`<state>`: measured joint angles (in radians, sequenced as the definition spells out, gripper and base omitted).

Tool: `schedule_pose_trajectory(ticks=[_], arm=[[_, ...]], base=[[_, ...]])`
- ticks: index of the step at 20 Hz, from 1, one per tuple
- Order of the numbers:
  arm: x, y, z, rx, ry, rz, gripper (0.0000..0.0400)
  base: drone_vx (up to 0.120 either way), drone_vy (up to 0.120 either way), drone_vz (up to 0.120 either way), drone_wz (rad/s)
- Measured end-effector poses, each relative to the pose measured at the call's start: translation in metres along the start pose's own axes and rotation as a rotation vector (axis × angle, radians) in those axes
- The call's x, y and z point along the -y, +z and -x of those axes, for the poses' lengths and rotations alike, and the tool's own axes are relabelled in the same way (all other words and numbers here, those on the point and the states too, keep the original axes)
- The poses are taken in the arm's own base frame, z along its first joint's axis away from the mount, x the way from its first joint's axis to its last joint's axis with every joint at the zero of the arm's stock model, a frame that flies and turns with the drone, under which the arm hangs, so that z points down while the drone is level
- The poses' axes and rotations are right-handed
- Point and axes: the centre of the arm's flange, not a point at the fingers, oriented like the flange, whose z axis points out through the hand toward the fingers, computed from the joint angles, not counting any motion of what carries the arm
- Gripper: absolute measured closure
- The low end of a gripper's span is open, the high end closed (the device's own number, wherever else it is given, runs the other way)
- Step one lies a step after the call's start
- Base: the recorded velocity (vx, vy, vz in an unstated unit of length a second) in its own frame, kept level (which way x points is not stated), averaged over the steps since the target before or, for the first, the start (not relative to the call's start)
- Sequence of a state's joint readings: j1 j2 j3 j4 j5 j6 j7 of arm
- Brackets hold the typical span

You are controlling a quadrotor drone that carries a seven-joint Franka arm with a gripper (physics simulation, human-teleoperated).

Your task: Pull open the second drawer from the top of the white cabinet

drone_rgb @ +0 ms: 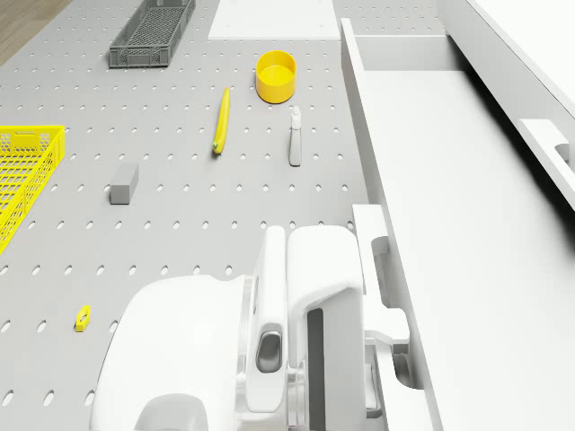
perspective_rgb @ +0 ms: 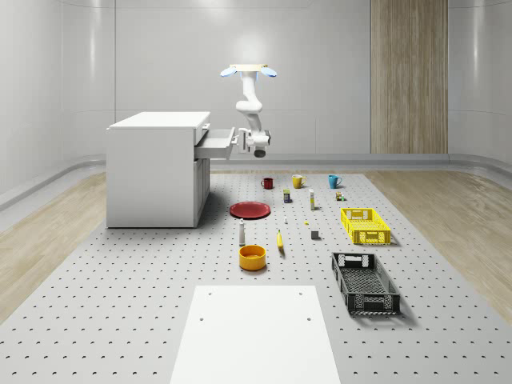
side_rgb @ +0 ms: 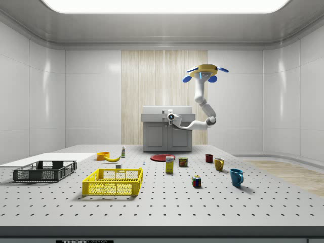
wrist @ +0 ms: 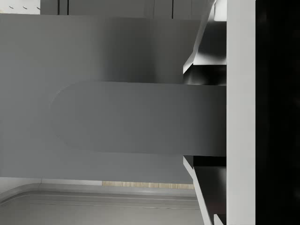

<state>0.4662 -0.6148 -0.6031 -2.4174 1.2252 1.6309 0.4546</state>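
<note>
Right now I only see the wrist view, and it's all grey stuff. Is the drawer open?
Observer: Yes. In the whole-scene view a drawer near the top of the white cabinet sticks out, and the gripper is at its front.
Operator: Where's my drone?
Observer: The drone hovers higher than the cabinet's top, out in front of the open drawer.
Operator: What's down below?
Observer: A red plate lies low down beside the cabinet, and a yellow bowl sits farther out from it.
</note>
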Motion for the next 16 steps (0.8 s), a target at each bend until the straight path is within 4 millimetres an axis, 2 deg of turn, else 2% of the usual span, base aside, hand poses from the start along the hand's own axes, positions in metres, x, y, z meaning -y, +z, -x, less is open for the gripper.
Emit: schedule_pose_trajectory(ticks=[3,6,9,12,16], arm=[[0.0,-0.015,0.001,0.002,0.022,-0.001,0.0259],[0.001,-0.028,0.001,0.004,0.028,-0.004,0.0182],[0.001,-0.036,0.002,0.006,0.027,-0.007,0.0139],[0.002,-0.04,0.002,0.007,0.026,-0.008,0.0118],[0.002,-0.043,0.002,0.008,0.026,-0.009,0.0107]], base=[[0.0,0.0,0.0,0.0],[0.0,0.0,0.0,0.0],[0.0,0.107,0.0,0.0],[0.0,0.093,0.0,0.0],[0.0,0.0,0.0,0.0]])
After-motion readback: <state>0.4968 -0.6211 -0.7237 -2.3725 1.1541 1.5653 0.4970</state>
